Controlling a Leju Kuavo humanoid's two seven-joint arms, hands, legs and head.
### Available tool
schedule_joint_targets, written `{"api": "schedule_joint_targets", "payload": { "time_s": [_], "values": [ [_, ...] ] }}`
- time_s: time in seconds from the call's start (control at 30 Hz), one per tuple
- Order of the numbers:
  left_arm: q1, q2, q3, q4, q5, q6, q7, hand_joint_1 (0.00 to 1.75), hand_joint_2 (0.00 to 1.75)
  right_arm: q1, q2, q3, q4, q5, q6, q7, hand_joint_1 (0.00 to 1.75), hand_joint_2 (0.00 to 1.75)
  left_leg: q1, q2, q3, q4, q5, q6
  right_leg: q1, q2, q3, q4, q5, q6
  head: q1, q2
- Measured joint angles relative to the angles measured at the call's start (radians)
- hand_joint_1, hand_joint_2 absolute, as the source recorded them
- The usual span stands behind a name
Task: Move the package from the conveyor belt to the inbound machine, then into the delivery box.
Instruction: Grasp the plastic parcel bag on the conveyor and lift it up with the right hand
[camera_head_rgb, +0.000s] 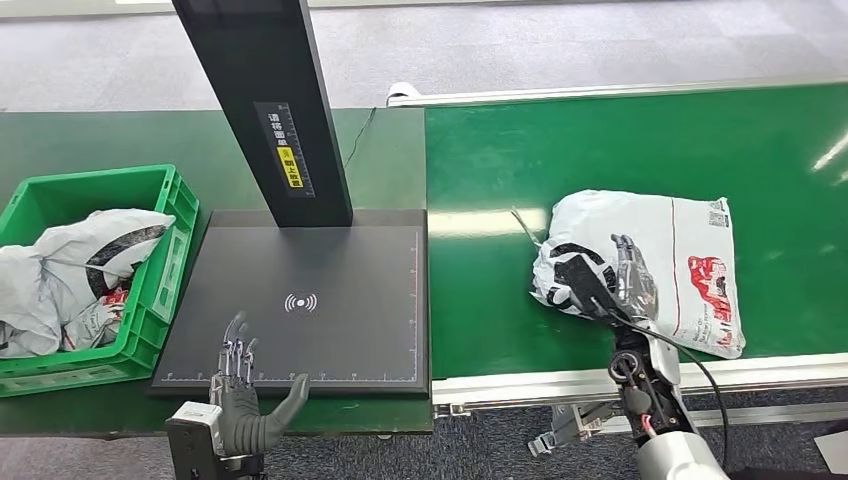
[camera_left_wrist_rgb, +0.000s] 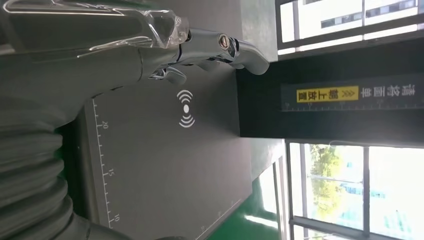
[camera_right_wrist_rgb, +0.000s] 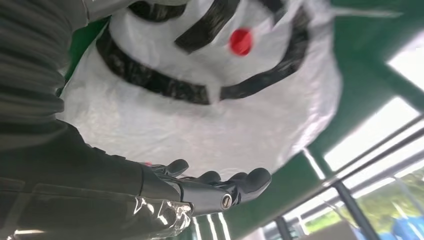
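Reaching over the package (camera_head_rgb: 650, 265), the right robot hand (camera_head_rgb: 610, 280) is seen at its near left end, where the bag lies on the green conveyor belt (camera_head_rgb: 560, 150) close to the near edge. The open fingers (camera_right_wrist_rgb: 235, 182) are moving above the white plastic, and no grip is made yet. The left robot hand (camera_head_rgb: 245, 395) is held open, fingers apart, over the near edge of the inbound machine (camera_head_rgb: 330, 330), whose dark plate is bare. Other bags are already piled in the green delivery box (camera_head_rgb: 160, 270) at the left of the bench (camera_head_rgb: 60, 140). By that showing, this package is judged to be at the very first step: the lift, the scan and the drop into the box are all left to be done
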Motion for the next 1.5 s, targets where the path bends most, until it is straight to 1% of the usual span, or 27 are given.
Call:
{"api": "schedule_joint_targets", "payload": {
  "time_s": [0.07,0.17,0.23,0.33,0.43,0.53,0.63,0.77,1.27,1.43,1.47,1.5],
  "values": [
    [-0.001,0.002,0.0,0.0,0.007,-0.003,-0.003,0.0,1.75,-0.023,-0.037,-0.03,0.039,-0.003,0.015,0.023,0.0,1.75,0.0,0.0,0.0,0.0,0.0,0.0,0.0,-0.001,0.0,0.0,0.0,0.0,0.0,0.0],
    [-0.007,0.005,0.001,0.002,0.011,-0.011,-0.005,0.0,1.75,-0.044,-0.087,-0.084,0.082,-0.013,0.033,0.034,0.0,1.75,0.0,0.0,-0.001,0.0,0.0,0.001,-0.001,-0.001,0.001,0.0,0.0,0.0,0.0,0.0],
    [-0.012,0.006,0.002,0.004,0.011,-0.012,-0.005,0.0,1.75,-0.048,-0.109,-0.111,0.1,-0.013,0.038,0.033,0.0,1.75,-0.001,0.0,-0.001,0.0,-0.001,0.001,-0.001,0.0,0.0,0.0,0.0,0.0,0.0,0.0],
    [-0.016,0.006,0.002,0.006,0.012,-0.013,-0.006,0.0,1.75,-0.048,-0.125,-0.134,0.119,-0.013,0.037,0.034,0.0,1.75,-0.001,0.0,-0.001,0.0,-0.001,0.002,-0.001,0.0,0.0,0.0,0.0,0.0,0.0,0.0],
    [-0.019,0.006,0.002,0.008,0.012,-0.016,-0.006,0.0,1.75,-0.049,-0.132,-0.154,0.133,-0.023,0.063,0.037,0.0,1.75,-0.001,0.0,-0.001,0.0,-0.001,0.002,-0.001,0.0,0.0,0.0,0.0,0.0,0.0,0.0],
    [-0.024,0.008,0.004,0.011,0.011,-0.022,-0.006,0.0,1.75,-0.049,-0.141,-0.178,0.147,-0.027,0.148,0.032,0.0,1.75,0.0,0.0,-0.001,0.0,-0.001,0.002,-0.001,0.0,0.0,0.0,0.0,0.0,0.0,0.0],
    [-0.027,0.01,0.009,0.017,0.009,-0.028,-0.007,0.0,1.75,-0.048,-0.145,-0.185,0.162,0.001,0.227,0.029,0.0,1.75,-0.001,0.001,-0.001,0.0,-0.001,0.002,-0.001,0.0,0.0,0.0,0.0,0.0,0.0,0.0],
    [-0.029,0.012,0.015,0.031,0.006,-0.031,-0.01,0.0,1.75,-0.049,-0.142,-0.184,0.179,0.04,0.286,0.047,0.0,1.75,-0.001,0.0,-0.001,0.0,-0.001,0.002,-0.001,0.0,0.0,0.0,0.0,0.0,0.0,0.0],
    [-0.035,0.016,0.027,0.05,0.006,-0.031,-0.014,0.0,1.75,-0.053,-0.135,-0.183,0.202,0.053,0.309,0.056,0.0,1.75,-0.001,0.0,-0.001,0.0,-0.001,0.002,-0.001,0.0,0.001,0.0,0.0,0.0,0.0,0.0],
    [-0.042,0.016,0.028,0.057,0.003,-0.031,-0.014,0.0,1.75,-0.052,-0.13,-0.181,0.204,0.083,0.341,0.058,0.0,1.75,-0.001,0.0,0.0,0.0,-0.001,0.002,-0.001,0.0,0.001,0.0,0.0,0.0,0.0,0.0],
    [-0.044,0.016,0.028,0.059,0.002,-0.031,-0.014,0.0,1.75,-0.052,-0.128,-0.18,0.204,0.091,0.346,0.057,0.17,1.75,-0.001,0.0,0.0,0.0,-0.001,0.002,-0.001,0.0,0.001,0.0,0.0,0.0,0.0,0.0],
    [-0.046,0.016,0.028,0.06,0.0,-0.031,-0.014,0.0,1.75,-0.051,-0.126,-0.177,0.204,0.102,0.352,0.053,0.61,1.75,-0.001,0.0,0.0,0.0,-0.001,0.002,-0.001,0.0,0.001,0.0,0.0,0.0,0.0,0.0]
  ]
}}
